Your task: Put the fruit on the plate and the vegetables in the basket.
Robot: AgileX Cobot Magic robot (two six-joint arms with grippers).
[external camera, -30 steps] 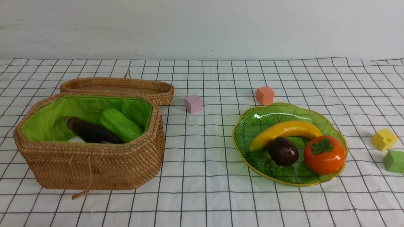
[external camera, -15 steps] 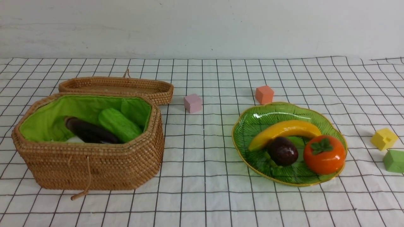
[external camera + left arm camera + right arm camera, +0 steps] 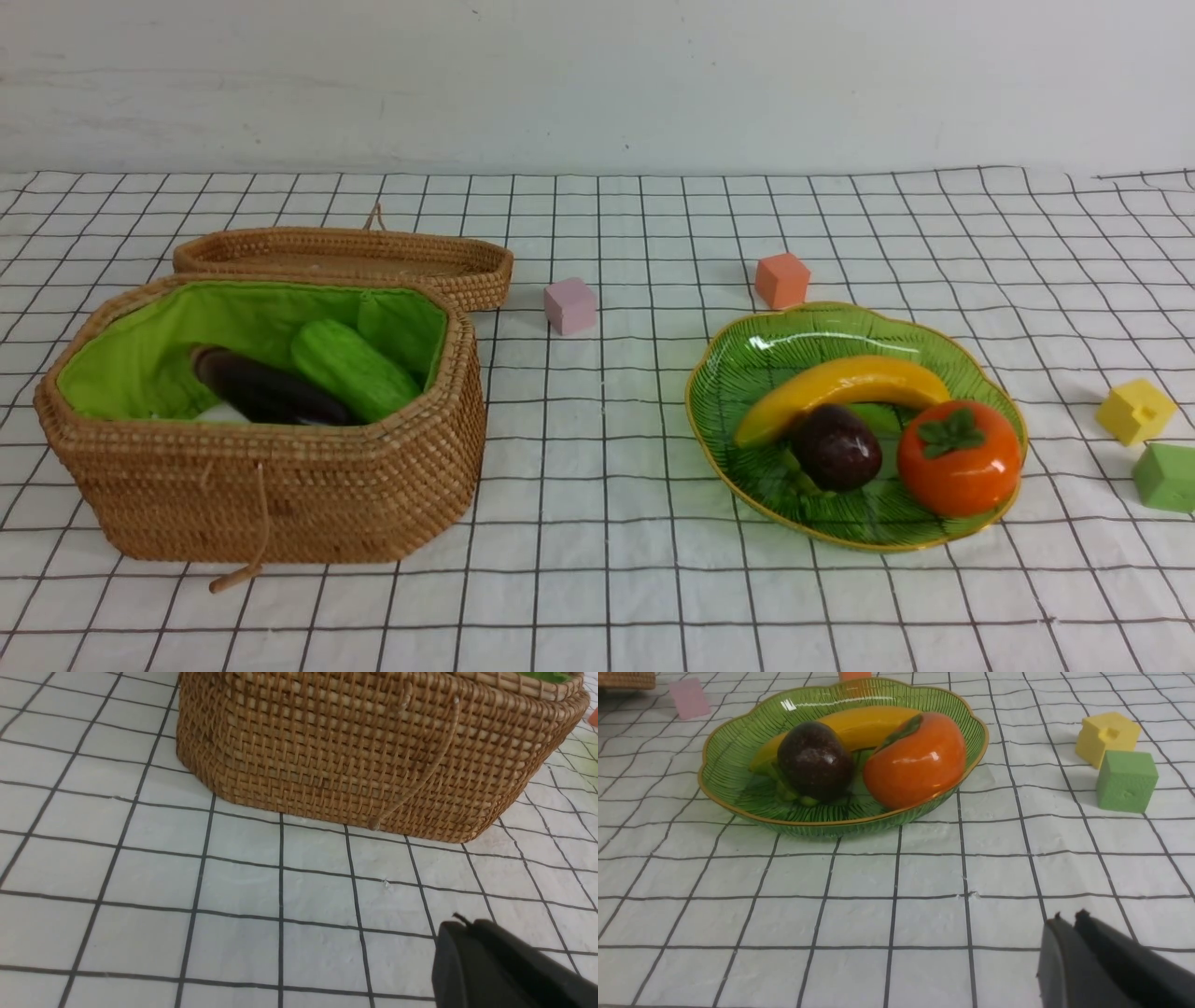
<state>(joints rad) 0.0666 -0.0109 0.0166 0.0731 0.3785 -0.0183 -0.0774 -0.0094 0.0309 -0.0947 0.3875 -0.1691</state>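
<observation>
The wicker basket (image 3: pixel 280 485) with green lining stands at the left and holds a bumpy green cucumber (image 3: pixel 355 369) and a dark-purple eggplant (image 3: pixel 266 392). At the right, the green leaf-shaped plate (image 3: pixel 747 336) carries the yellow banana (image 3: pixel 840 383), the dark mangosteen (image 3: pixel 837 448) and the orange persimmon (image 3: pixel 962 457). Neither arm shows in the front view. My left gripper (image 3: pixel 460 924) is shut and empty, low over the cloth in front of the basket (image 3: pixel 350 756). My right gripper (image 3: pixel 1066 919) is shut and empty, near the plate (image 3: pixel 738 765).
The flat wicker lid (image 3: pixel 345 257) lies behind the basket. A pink cube (image 3: pixel 570 305) and an orange cube (image 3: pixel 782 280) sit mid-table behind the plate. A yellow cube (image 3: pixel 1135 411) and a green cube (image 3: pixel 1167 476) sit at the right edge. A checked white cloth covers the table.
The whole front view shifted very slightly a second ago. Nothing on the table has moved since.
</observation>
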